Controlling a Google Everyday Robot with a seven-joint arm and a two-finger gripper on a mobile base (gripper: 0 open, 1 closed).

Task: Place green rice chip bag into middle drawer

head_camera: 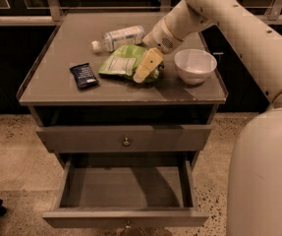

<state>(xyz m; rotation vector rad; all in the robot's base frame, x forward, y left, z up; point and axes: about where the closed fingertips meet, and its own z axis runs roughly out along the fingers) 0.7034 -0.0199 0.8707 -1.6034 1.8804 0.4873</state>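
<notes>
— Green rice chip bag: where?
— Lying on the counter, near the middle, white label panel facing up. Just in front of the clear bottle. Near the white bowl on one side, apart from the dark-blue wrapper on the other.
— And the pincer?
— Low over the bag's bowl-side end, tilted, at the tip of the white arm. Released or clenched: cannot tell.
— Middle drawer?
— Pulled well out below the counter, shallow grey tray showing. Directly above, shut drawer front with round knob.
</notes>
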